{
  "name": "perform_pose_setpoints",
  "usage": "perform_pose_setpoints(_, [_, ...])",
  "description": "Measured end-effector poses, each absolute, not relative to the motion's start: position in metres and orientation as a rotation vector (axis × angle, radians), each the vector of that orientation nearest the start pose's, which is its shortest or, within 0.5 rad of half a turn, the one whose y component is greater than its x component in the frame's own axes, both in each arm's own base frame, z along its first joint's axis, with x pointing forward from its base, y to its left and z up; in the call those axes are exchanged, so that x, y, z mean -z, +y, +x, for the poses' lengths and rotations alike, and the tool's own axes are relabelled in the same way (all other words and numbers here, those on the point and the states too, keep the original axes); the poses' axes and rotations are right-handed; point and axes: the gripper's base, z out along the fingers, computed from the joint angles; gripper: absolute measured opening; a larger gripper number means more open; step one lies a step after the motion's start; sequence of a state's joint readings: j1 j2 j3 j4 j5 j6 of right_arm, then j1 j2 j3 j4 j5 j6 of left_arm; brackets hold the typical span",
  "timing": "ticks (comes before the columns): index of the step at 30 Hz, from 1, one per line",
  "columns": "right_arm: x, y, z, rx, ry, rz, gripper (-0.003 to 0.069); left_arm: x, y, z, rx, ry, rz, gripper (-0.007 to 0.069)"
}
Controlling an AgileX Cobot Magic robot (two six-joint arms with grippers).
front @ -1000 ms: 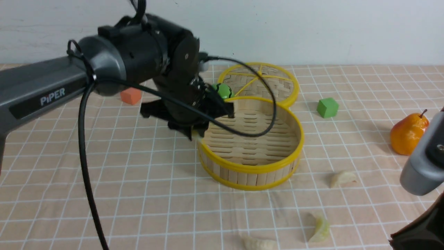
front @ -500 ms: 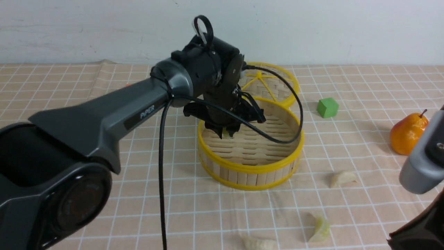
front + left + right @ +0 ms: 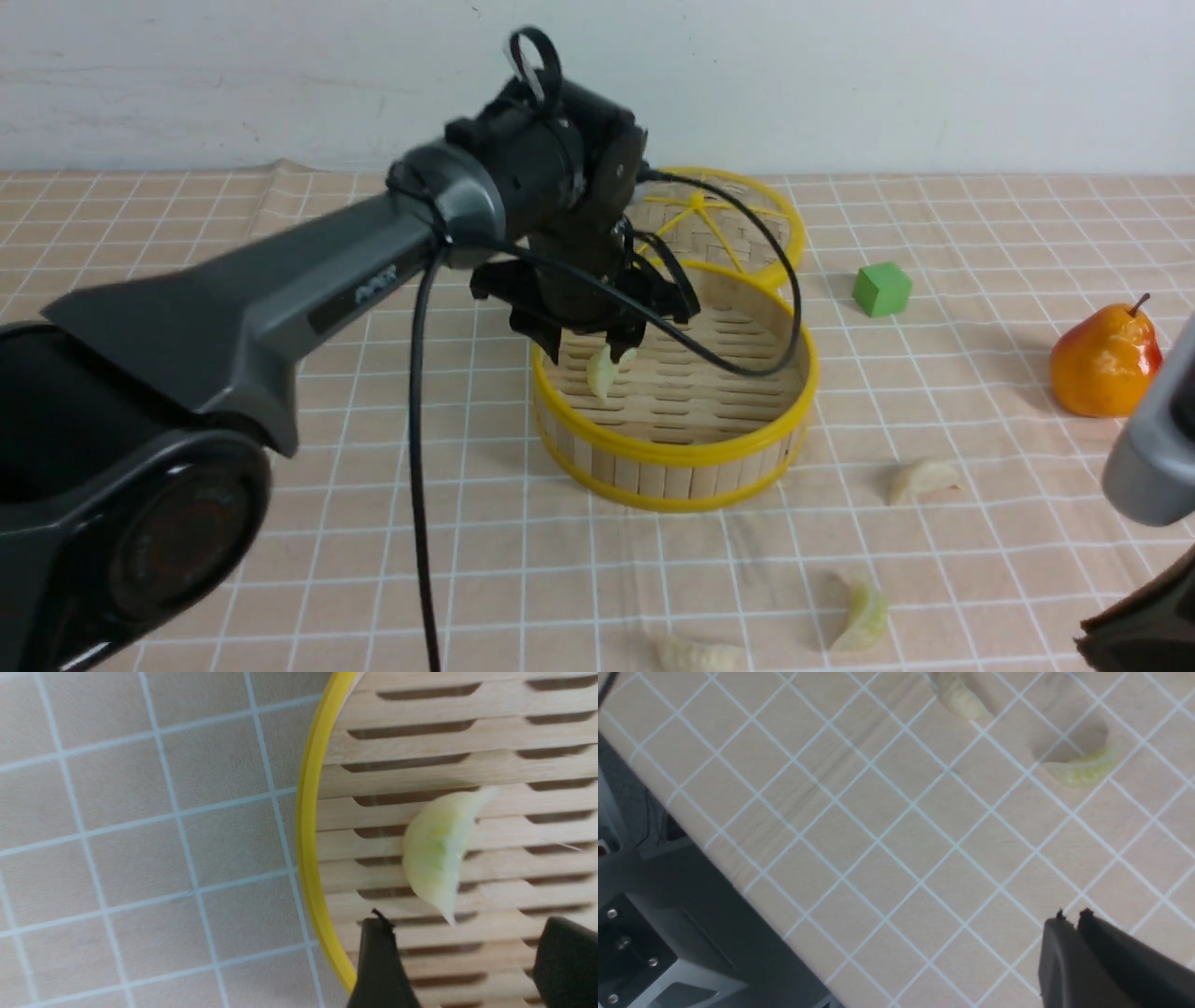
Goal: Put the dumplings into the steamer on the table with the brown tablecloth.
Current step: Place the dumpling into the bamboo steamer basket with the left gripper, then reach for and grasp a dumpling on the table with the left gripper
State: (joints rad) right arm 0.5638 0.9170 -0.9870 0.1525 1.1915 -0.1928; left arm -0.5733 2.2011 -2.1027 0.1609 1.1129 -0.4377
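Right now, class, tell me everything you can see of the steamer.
The steamer is a round, shallow bamboo basket with a slotted slat floor, a wall of upright slats, and yellow hoops at top and bottom. It sits upright and uncovered on the checked cloth. Its lid lies just behind; whether they touch is unclear. Inside, near its left wall, one pale dumpling is under the open left gripper, free of its fingers.

Wall: was plain white with faint scuffs, running across the far side.
Light: was soft, even; shadows fell faint.
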Motion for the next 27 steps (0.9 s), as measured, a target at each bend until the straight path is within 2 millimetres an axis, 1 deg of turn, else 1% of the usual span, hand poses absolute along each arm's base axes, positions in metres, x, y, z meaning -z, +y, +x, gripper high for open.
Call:
perform_pose_setpoints(3, [-0.36,0.081,0.114,-0.28,2.427,-0.88,0.0042,-0.304,-0.249,0.4,0.15,2.629,0.319,0.0456])
perform_pose_setpoints(4, [-0.365,0.072,0.108,-0.23,2.401,-0.815,0.0042,-0.331,-0.248,0.381,0.189,2.6,0.444,0.0463])
perform_pose_setpoints(6, [-0.371,0.061,0.102,-0.184,2.368,-0.748,0.0042,-0.348,-0.252,0.358,0.234,2.565,0.623,0.0466])
perform_pose_setpoints(7, [-0.371,0.06,0.101,-0.178,2.364,-0.74,0.0042,-0.35,-0.253,0.355,0.238,2.563,0.647,0.0466])
perform_pose_setpoints(8, [-0.377,0.052,0.095,-0.143,2.323,-0.685,0.0042,-0.353,-0.262,0.33,0.272,2.525,0.878,0.0466])
perform_pose_setpoints(9, [-0.378,0.05,0.093,-0.144,2.314,-0.673,0.0042,-0.353,-0.263,0.327,0.275,2.521,0.906,0.0466])
perform_pose_setpoints(11, [-0.385,0.04,0.083,-0.137,2.246,-0.614,0.0042,-0.336,-0.28,0.295,0.282,2.45,1.274,0.0466])
perform_pose_setpoints(12, [-0.385,0.04,0.083,-0.136,2.245,-0.612,0.0042,-0.335,-0.281,0.292,0.281,2.444,1.301,0.0466])
perform_pose_setpoints(13, [-0.388,0.036,0.077,-0.151,2.215,-0.591,0.0042,-0.315,-0.29,0.277,0.271,2.408,1.503,0.0466])
perform_pose_setpoints(14, [-0.388,0.036,0.077,-0.152,2.212,-0.59,0.0042,-0.312,-0.291,0.275,0.267,2.403,1.526,0.0466])
perform_pose_setpoints(15, [-0.389,0.034,0.074,-0.157,2.2,-0.584,0.0042,-0.3,-0.293,0.268,0.254,2.386,1.629,0.0466])
perform_pose_setpoints(16, [-0.391,0.032,0.071,-0.162,2.187,-0.579,0.0042,-0.282,-0.294,0.261,0.234,2.37,1.748,0.0466])
perform_pose_setpoints(17, [-0.391,0.032,0.07,-0.163,2.184,-0.578,0.0042,-0.269,-0.293,0.258,0.22,2.362,1.825,0.0466])
perform_pose_setpoints(20, [-0.39,0.03,0.068,-0.159,2.195,-0.579,0.0042,-0.246,-0.293,0.257,0.202,2.347,1.916,0.0466])
perform_pose_setpoints(22, [-0.389,0.03,0.067,-0.158,2.21,-0.581,0.0042,-0.234,-0.294,0.26,0.185,2.341,1.937,0.0468])
perform_pose_setpoints(25, [-0.388,0.029,0.066,-0.159,2.229,-0.585,0.0042,-0.218,-0.3,0.265,0.186,2.311,1.958,0.0468])
perform_pose_setpoints(26, [-0.388,0.029,0.066,-0.159,2.229,-0.585,0.0042,-0.218,-0.301,0.265,0.188,2.308,1.955,0.0468])
perform_pose_setpoints(27, [-0.387,0.029,0.065,-0.157,2.237,-0.587,0.0042,-0.211,-0.305,0.268,0.205,2.281,1.968,0.0468])
